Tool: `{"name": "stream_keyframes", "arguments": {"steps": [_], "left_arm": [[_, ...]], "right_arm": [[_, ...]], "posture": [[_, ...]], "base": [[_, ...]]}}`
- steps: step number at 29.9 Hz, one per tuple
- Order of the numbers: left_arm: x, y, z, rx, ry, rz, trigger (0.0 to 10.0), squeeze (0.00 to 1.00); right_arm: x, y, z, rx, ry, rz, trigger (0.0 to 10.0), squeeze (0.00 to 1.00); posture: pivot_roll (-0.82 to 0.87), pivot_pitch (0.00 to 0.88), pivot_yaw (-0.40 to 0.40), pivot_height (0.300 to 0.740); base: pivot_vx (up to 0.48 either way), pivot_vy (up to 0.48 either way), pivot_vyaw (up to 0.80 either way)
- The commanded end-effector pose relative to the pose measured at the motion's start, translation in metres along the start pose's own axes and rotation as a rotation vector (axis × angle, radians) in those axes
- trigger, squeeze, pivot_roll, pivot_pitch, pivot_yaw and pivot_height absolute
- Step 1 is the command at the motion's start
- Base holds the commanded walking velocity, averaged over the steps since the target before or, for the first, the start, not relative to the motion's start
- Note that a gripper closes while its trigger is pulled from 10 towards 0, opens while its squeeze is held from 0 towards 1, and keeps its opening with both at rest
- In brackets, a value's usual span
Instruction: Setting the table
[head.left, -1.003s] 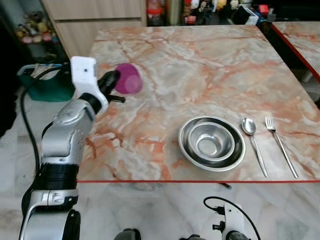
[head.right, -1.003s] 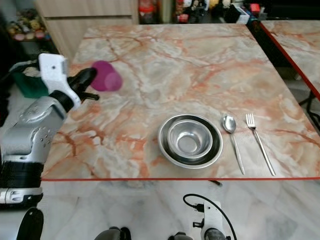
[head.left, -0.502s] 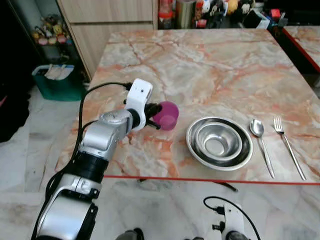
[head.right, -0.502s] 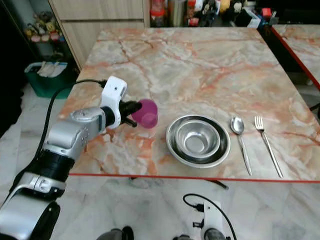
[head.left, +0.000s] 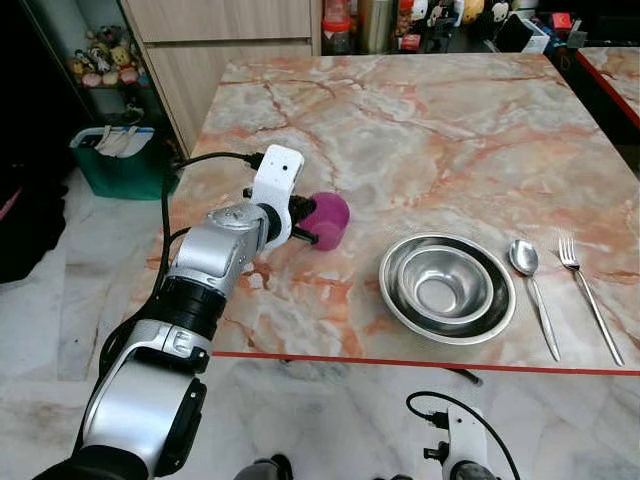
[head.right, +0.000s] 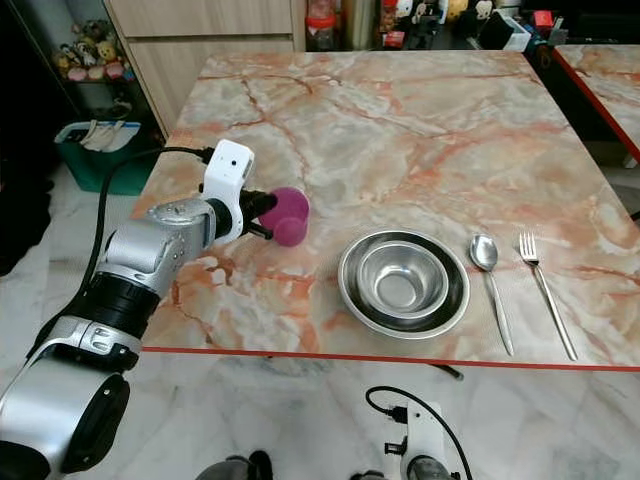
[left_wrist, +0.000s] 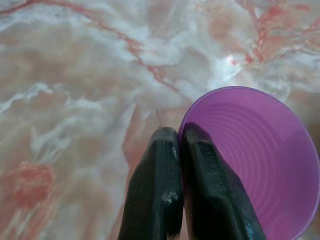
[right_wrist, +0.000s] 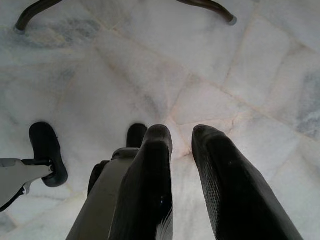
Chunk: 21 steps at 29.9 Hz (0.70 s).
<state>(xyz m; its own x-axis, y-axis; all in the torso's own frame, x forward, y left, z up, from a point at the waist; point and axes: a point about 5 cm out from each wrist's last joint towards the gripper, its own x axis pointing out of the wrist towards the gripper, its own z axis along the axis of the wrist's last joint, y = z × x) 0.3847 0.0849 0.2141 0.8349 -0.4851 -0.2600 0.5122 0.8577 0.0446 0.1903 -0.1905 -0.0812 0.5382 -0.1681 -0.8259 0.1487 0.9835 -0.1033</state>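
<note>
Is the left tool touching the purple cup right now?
Touching. The left wrist view shows the left tool pinching the cup at its rim, one finger inside the wall, one outside.

— What is lying on the marble worktop (head.left: 430, 130)?
— A steel bowl (head.left: 447, 287) is sitting upright near the front edge, with a spoon (head.left: 530, 280) and a fork (head.left: 588, 297) lying just to its right.
— And the cup?
— The purple cup (head.left: 325, 220) is tilting, the left hand (left_wrist: 180, 145) pinching its rim
</note>
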Motion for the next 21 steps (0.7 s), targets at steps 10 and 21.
{"name": "stream_keyframes", "arguments": {"steps": [10, 21], "left_arm": [[0.0035, -0.0035, -0.0021, -0.001, 0.050, -0.013, 10.0, 0.00], [0.0028, -0.0059, 0.0034, -0.046, 0.035, -0.047, 10.0, 0.00]], "right_arm": [[-0.0006, 0.0013, -0.0055, 0.006, 0.022, -0.003, 10.0, 0.00], [-0.0007, 0.0023, -0.0060, 0.011, 0.024, -0.001, 10.0, 0.00]], "posture": [[0.09, 0.130, 0.051, 0.736], [0.09, 0.132, 0.054, 0.736]], "base": [[0.000, 0.000, 0.00], [0.000, 0.000, 0.00]]}}
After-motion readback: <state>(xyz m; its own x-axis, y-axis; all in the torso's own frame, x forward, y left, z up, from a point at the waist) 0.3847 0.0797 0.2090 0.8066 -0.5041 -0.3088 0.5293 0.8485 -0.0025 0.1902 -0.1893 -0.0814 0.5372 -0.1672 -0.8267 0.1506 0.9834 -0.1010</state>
